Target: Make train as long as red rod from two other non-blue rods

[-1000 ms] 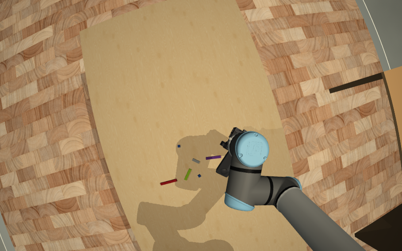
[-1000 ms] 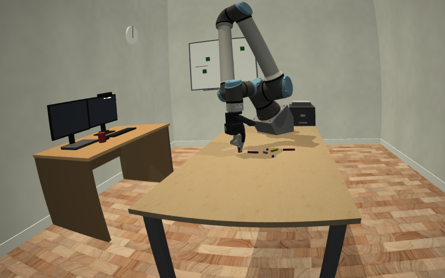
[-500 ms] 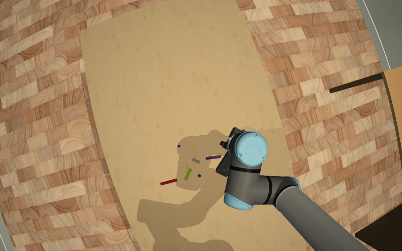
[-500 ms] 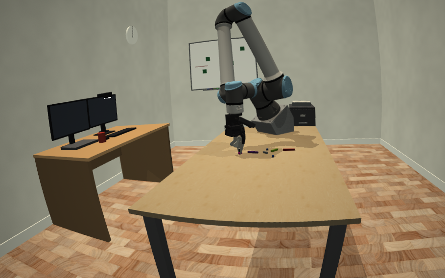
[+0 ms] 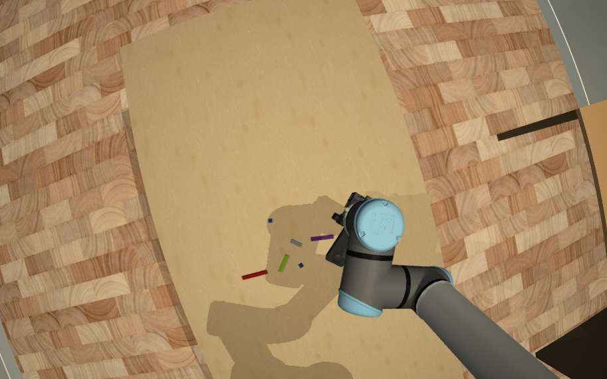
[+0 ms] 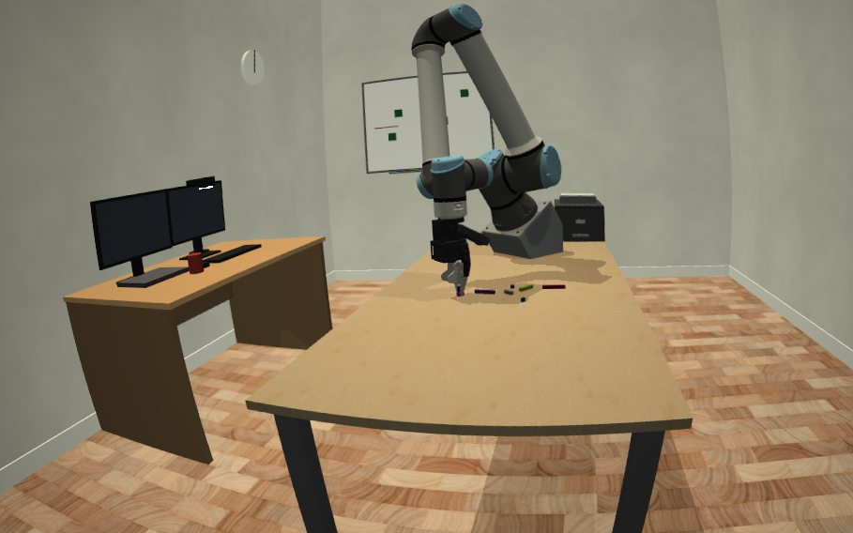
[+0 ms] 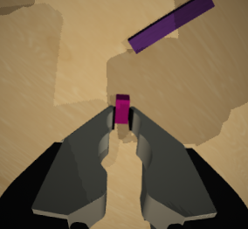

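My gripper (image 7: 121, 108) (image 6: 459, 291) is shut on the magenta rod (image 7: 122, 110), low over the table or at its surface; I cannot tell whether the rod touches it. In the top view the arm hides the fingertips and the magenta rod. The purple rod (image 5: 322, 237) (image 6: 484, 291) (image 7: 172, 23) lies flat beside the gripper, apart from the magenta rod and at an angle to it. The lime rod (image 5: 283, 263) (image 6: 525, 287) lies farther off, and the red rod (image 5: 254, 275) (image 6: 553, 286) lies beyond it.
The grey rod (image 5: 296, 243) (image 6: 508, 292) lies between the purple and lime rods. One blue rod (image 5: 300, 265) (image 6: 512, 286) lies near the lime rod, and another blue rod (image 5: 270, 220) (image 6: 523, 299) lies apart from the rest. A desk (image 6: 197, 278) with monitors stands beside the table.
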